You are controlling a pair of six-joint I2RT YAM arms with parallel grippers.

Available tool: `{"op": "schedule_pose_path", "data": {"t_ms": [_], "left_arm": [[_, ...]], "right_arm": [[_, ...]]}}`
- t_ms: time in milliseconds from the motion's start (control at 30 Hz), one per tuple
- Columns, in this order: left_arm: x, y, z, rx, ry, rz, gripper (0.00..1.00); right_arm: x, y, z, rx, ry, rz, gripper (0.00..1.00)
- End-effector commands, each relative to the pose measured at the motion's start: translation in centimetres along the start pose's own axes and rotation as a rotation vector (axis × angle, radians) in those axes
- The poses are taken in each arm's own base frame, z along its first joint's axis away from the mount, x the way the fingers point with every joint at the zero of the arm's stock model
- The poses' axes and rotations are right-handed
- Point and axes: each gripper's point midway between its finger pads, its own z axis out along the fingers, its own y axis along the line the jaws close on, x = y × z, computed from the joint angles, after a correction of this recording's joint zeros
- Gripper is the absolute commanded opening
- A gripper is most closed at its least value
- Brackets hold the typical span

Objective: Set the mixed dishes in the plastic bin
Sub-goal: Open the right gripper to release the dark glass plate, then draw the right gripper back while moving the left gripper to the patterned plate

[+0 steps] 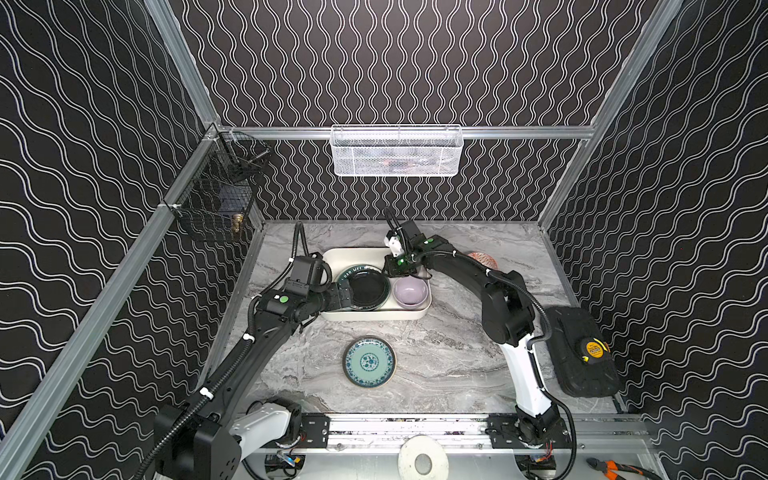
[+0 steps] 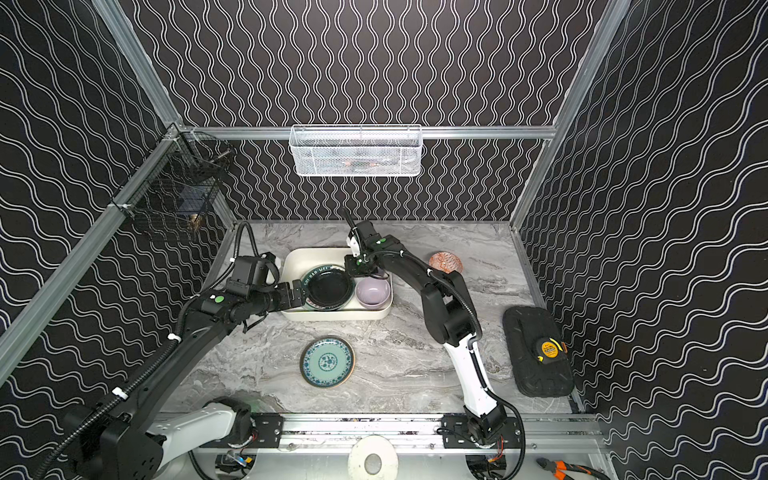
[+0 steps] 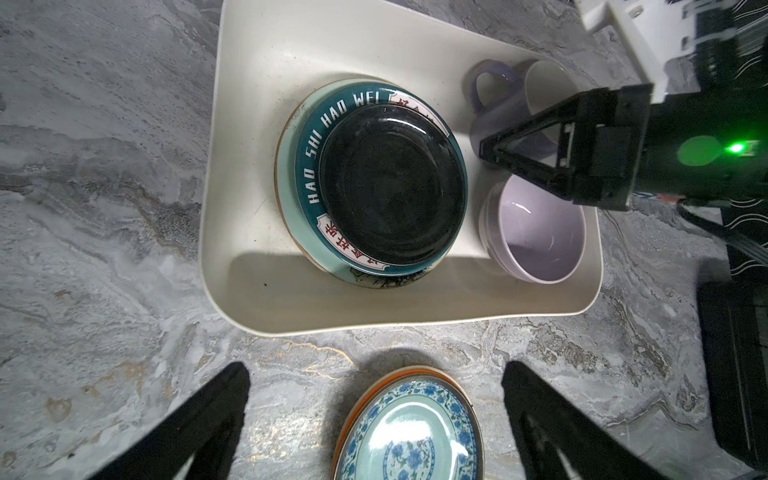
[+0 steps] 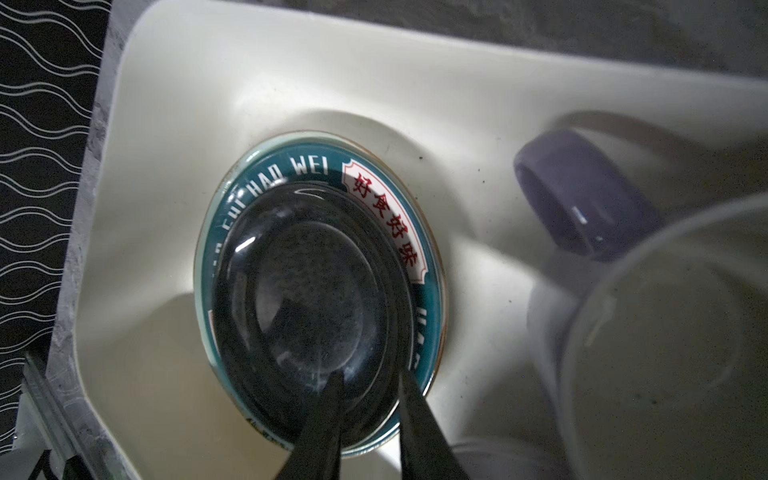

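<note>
Nearest me, the mint-green floral plate sits out on the marble table, not binned yet. My left gripper hangs by the left end of the plastic bin, spread wide and empty. Inside the bin, my right gripper has its fingers parted a bit either side of the black plate rim, and the plate lies flat on the lettered green-rim plate. So imo open wider, then lift straight up so the inner finger doesn't drag it into the lavender bowl or lavender mug just beside, and the orange-patterned bowl waits farthest back.
</note>
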Motion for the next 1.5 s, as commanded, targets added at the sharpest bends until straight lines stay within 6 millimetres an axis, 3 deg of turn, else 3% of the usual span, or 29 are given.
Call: {"op": "schedule_pose_path", "data": {"t_ms": [0,100,267,500,633,900,1200,1467], "left_arm": [[-0.3,-0.3,-0.4,0.018,-0.017,0.011,0.98],[-0.1,-0.2,-0.7,0.015,-0.015,0.005,0.98],[1.2,0.2,-1.0,0.018,-0.002,-0.009,0.98],[3.0,0.6,-1.3,0.031,0.025,-0.01,0.98],[3.9,0.8,-1.9,0.031,0.036,0.002,0.98],[6.3,1.1,-2.4,0.057,0.087,-0.036,0.98],[6.5,1.3,-3.1,0.048,0.079,-0.047,0.98],[6.7,1.3,-2.5,0.047,0.095,-0.045,0.97]], "right_arm": [[-0.3,0.5,-2.4,0.016,-0.028,-0.021,0.26],[0.4,1.3,-5.1,0.003,-0.049,-0.027,0.26],[6.0,3.0,-8.0,0.004,-0.027,-0.041,0.26],[17.5,5.3,-7.0,-0.005,0.084,-0.032,0.27],[21.5,5.8,-5.4,-0.023,0.129,-0.016,0.27],[23.3,7.4,-3.8,-0.056,0.144,-0.026,0.27],[24.6,6.3,-2.1,-0.018,0.186,-0.043,0.27],[24.8,5.8,-2.1,0.005,0.194,-0.049,0.15]]}}
